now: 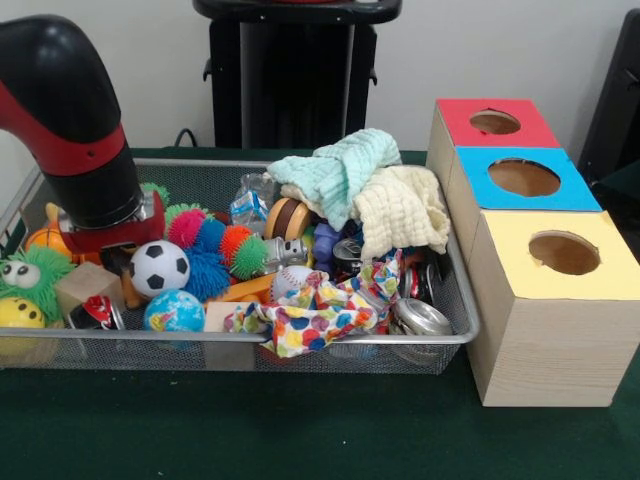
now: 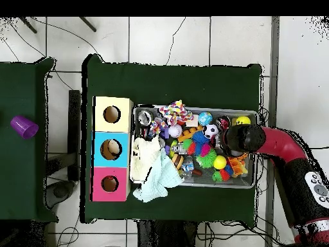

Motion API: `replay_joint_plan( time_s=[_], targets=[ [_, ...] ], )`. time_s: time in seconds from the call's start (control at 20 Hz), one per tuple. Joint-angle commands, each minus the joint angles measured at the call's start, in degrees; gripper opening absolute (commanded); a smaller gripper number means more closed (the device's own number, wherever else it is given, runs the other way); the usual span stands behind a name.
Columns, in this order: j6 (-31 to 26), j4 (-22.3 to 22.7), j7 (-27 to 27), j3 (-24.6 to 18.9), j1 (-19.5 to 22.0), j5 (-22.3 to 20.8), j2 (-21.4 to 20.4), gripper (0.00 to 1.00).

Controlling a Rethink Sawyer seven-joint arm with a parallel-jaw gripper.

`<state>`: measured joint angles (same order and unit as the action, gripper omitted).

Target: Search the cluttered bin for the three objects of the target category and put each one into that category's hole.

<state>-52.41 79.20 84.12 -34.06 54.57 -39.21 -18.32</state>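
Note:
The wire mesh bin [image 1: 455, 300] is piled with toys, cloths and cans. My gripper [image 1: 118, 258] is down in the bin's left end, behind a soccer ball [image 1: 160, 267] and a wooden block [image 1: 88, 285], which hide its fingertips. A globe ball [image 1: 174, 312] lies at the front and a baseball [image 1: 293, 282] near the middle. Beside the bin stands the wooden box with a red hole [image 1: 495, 122], a blue hole [image 1: 524, 177] and a yellow hole [image 1: 564, 252]. In the overhead view the arm [image 2: 244, 138] covers the bin's right end.
A mint cloth [image 1: 340, 170] and a cream cloth [image 1: 400, 210] heap up at the bin's right back. A spotted cloth [image 1: 310, 315] and crushed cans [image 1: 420, 318] lie in front. A green fuzzy toy [image 1: 35, 272] sits far left. A purple cup [image 2: 24, 127] lies on the side table.

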Motion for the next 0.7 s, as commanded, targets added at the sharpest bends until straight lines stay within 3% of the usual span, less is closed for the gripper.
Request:
replay_joint_plan(
  time_s=[0.05, 0.25, 0.3, 0.5, 0.7],
  targets=[
    [2.9, -4.7, -11.4, -6.6, -0.4, 3.0, 3.2, 1.0],
    [4.8, -3.8, -11.9, -7.5, 0.5, 2.8, 3.4, 1.0],
    [5.4, -3.5, -11.3, -8.0, 1.1, 3.2, 3.8, 0.0],
    [7.7, -2.0, -8.8, -7.4, 1.0, 2.2, 2.6, 0.0],
    [10.5, 2.3, -4.9, -7.0, 1.1, 1.5, -1.3, 0.0]
  ],
)
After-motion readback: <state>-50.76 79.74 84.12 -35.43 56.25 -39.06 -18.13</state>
